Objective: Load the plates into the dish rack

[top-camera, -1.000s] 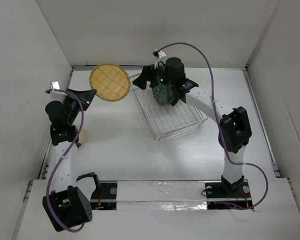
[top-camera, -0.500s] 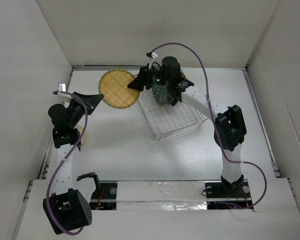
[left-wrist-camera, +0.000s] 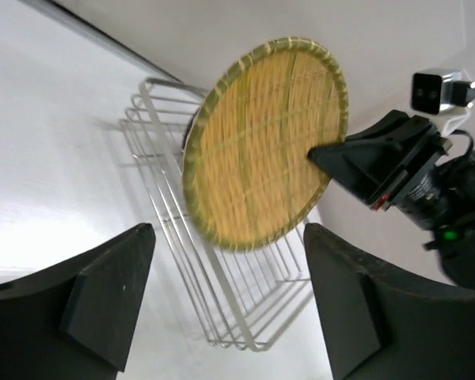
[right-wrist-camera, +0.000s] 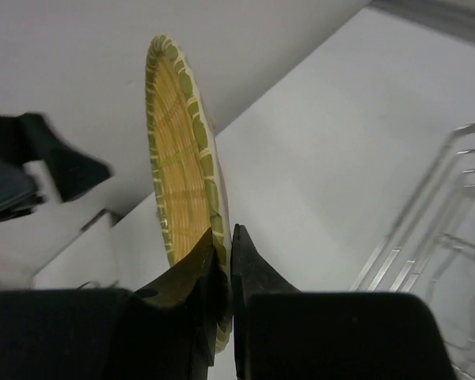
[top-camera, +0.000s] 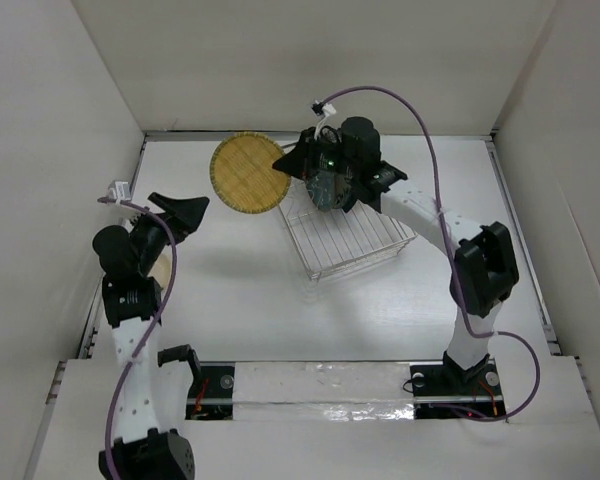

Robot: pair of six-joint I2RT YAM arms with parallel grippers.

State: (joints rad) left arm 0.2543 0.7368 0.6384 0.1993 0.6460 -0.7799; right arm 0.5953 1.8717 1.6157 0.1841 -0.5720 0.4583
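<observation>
A round yellow-brown woven plate [top-camera: 246,175] hangs on edge in the air just left of the silver wire dish rack [top-camera: 352,238]. My right gripper [top-camera: 292,165] is shut on its right rim; in the right wrist view the fingers [right-wrist-camera: 224,237] pinch the green-edged rim of the plate [right-wrist-camera: 176,150]. My left gripper [top-camera: 188,208] stands open, apart from the plate and to its lower left. In the left wrist view the plate [left-wrist-camera: 261,142] shows face-on before the rack [left-wrist-camera: 222,309], beyond my open left gripper [left-wrist-camera: 228,237].
A tan round thing [top-camera: 161,268] lies partly hidden under the left arm at the table's left side. White walls close in the back and both sides. The right arm reaches over the rack's far corner.
The left gripper opened, let go of the woven plate and drew back toward the front. The right gripper shut on the plate's rim; the plate shifted right toward the rack.
</observation>
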